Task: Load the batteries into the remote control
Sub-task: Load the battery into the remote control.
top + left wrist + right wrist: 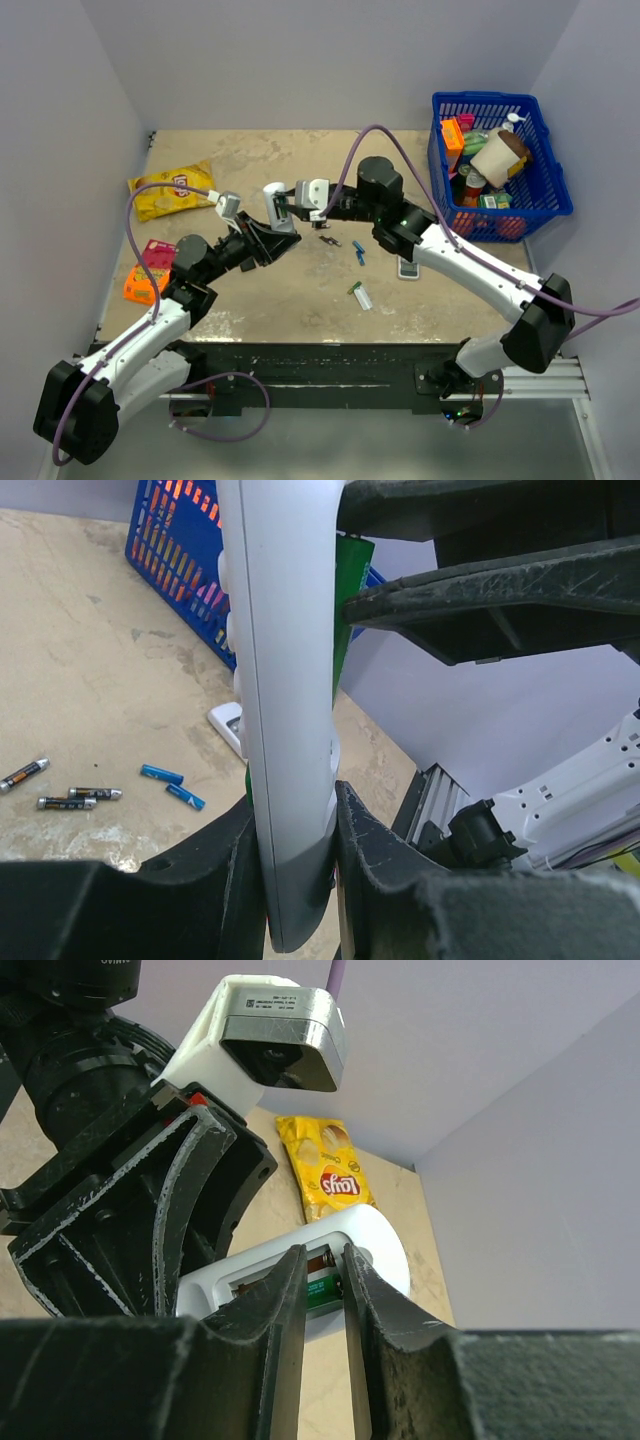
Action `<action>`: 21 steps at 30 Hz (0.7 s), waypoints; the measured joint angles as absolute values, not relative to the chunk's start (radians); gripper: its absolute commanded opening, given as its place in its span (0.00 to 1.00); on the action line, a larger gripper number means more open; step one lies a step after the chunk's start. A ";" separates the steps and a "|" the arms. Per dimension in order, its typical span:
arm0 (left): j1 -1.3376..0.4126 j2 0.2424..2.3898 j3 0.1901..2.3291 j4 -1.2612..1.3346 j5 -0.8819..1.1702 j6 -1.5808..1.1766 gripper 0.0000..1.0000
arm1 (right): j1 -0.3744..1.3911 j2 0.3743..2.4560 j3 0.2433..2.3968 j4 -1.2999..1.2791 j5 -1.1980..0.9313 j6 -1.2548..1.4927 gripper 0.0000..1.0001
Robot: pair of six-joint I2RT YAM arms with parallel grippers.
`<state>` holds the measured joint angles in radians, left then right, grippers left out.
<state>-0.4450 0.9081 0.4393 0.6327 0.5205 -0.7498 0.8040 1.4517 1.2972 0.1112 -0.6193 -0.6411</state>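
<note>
STEP: seat cell | left gripper clamped on remote control | right gripper pinching green battery | Press it flat from 3 o'clock, terminals aligned, before you release.

I've got the white remote off the table, clamped by one end in the left gripper, w/ its long body sticking out past the fingers. Back cover's off, bay open. One green battery sits at the bay, pinched in the right gripper. 2nd green battery lies flat on the table, well apart.
</note>
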 measured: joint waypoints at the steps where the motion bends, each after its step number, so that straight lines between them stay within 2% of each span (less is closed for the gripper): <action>1: -0.445 0.908 0.439 0.634 0.521 -0.752 0.00 | 0.804 1.450 1.293 0.117 -0.620 -0.641 0.24; 21: -0.419 0.913 0.442 0.634 0.583 -0.783 0.00 | 0.800 1.464 1.272 0.140 -0.628 -0.705 0.29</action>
